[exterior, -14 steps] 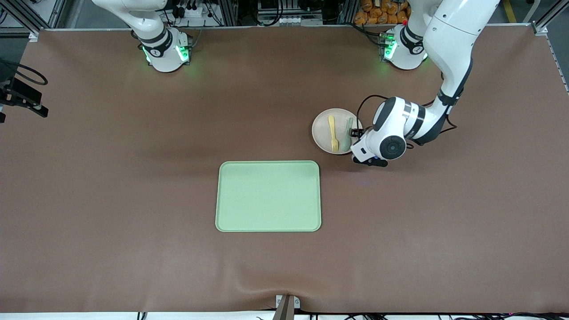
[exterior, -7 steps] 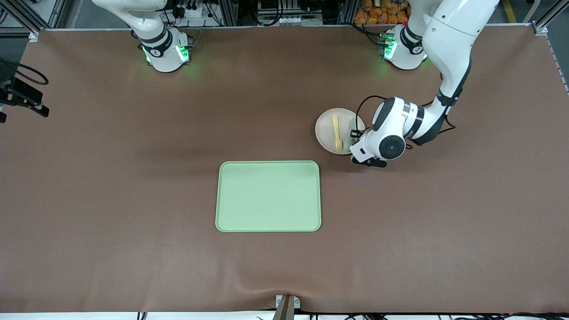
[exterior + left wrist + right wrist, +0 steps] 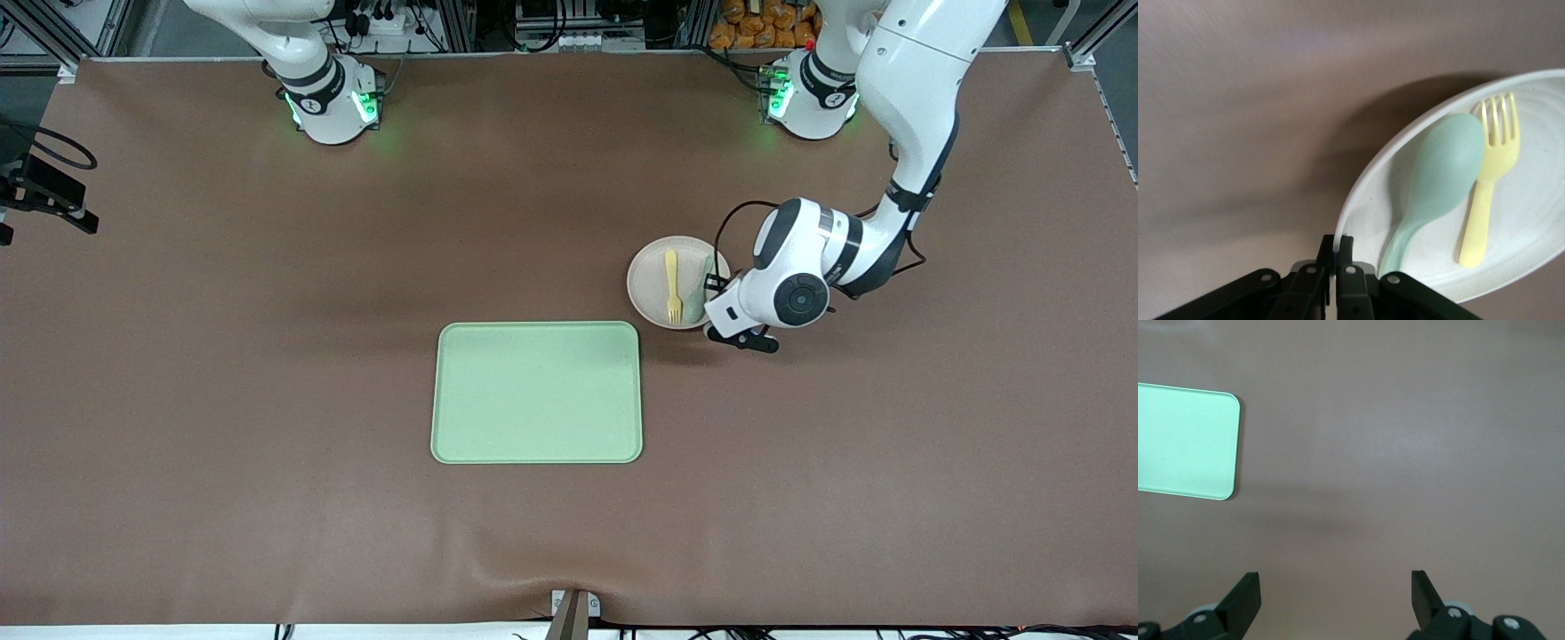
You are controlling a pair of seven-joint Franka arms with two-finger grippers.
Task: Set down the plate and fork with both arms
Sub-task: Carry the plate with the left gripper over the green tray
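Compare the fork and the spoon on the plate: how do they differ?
The fork is pale yellow with short tines; the spoon is grey-green with a broad oval bowl. The fork lies nearer the plate's middle; the spoon lies beside the rim that the left gripper pinches. Both lie side by side, similar in length.

A matt, faintly speckled plate (image 3: 1531, 227) carries a smooth plastic-looking fork (image 3: 1488, 187) and spoon (image 3: 1438, 180), beside a satin pale-green tray (image 3: 536, 392) on a brown, cloth-like table cover (image 3: 267, 356), under glossy white arm shells (image 3: 916, 80).
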